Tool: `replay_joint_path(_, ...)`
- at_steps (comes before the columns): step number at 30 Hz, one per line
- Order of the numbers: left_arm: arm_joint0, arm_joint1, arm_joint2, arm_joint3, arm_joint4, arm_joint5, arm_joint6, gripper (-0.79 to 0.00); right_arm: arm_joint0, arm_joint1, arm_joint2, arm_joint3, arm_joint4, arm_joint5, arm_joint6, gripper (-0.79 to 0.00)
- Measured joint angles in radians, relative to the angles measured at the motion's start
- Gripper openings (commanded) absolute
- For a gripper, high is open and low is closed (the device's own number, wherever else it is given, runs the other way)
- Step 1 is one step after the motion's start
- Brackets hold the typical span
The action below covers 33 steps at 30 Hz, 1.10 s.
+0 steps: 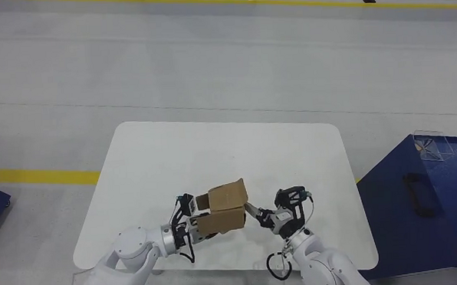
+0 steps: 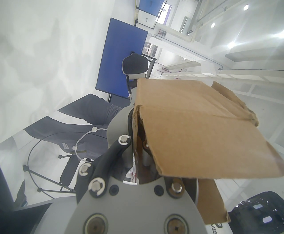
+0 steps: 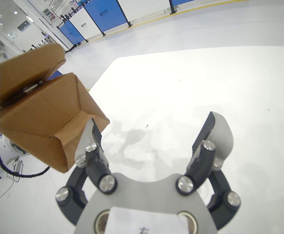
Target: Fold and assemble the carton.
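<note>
A brown cardboard carton (image 1: 222, 207), partly folded with one flap standing up, is held well above the near part of the white table (image 1: 229, 150). My left gripper (image 1: 190, 221) is shut on the carton's near-left wall (image 2: 199, 133); its fingertips are hidden inside the cardboard. My right gripper (image 3: 153, 126) stands open at the carton's right end. One of its fingers (image 3: 92, 133) lies against the carton (image 3: 44, 115) at a lower corner flap, and the other finger (image 3: 210, 130) is free over the table. The left wrist view shows that right finger's pad (image 2: 135, 66) beyond the carton.
A blue panel (image 1: 415, 203) stands close to the table's right edge. The table's far half (image 1: 228, 142) is bare. A black cable (image 3: 24, 175) hangs near the left arm below the carton.
</note>
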Motion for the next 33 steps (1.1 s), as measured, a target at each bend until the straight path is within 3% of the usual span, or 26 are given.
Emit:
replay_joint_path(10, -0.009, -0.003, 0.006, 0.011, 0.000, 0.002, 0.002, -0.785, 0.007, -0.004, 0.003, -0.004, 0.030, -0.001, -0.039, 0.000)
replay_joint_path(13, -0.009, -0.003, 0.005, 0.014, -0.003, 0.001, 0.002, -0.785, 0.007, -0.005, 0.046, 0.002, 0.075, 0.005, -0.104, 0.000)
replay_joint_path(16, -0.010, -0.004, 0.003, 0.023, -0.012, 0.000, 0.000, -0.785, -0.006, -0.008, 0.098, 0.014, 0.075, 0.039, -0.267, 0.000)
replay_joint_path(22, -0.018, -0.008, 0.011, 0.037, -0.029, 0.000, 0.006, -0.785, -0.016, -0.012, 0.207, 0.029, 0.188, 0.049, -0.462, 0.000)
replay_joint_path(26, -0.031, -0.018, 0.026, 0.041, -0.052, -0.010, 0.036, -0.785, -0.003, -0.012, 0.267, 0.039, 0.193, 0.057, -0.531, 0.000)
replay_joint_path(33, -0.053, -0.033, 0.036, 0.064, -0.116, -0.035, 0.099, -0.785, -0.002, -0.012, 0.269, 0.039, 0.199, 0.047, -0.534, 0.000)
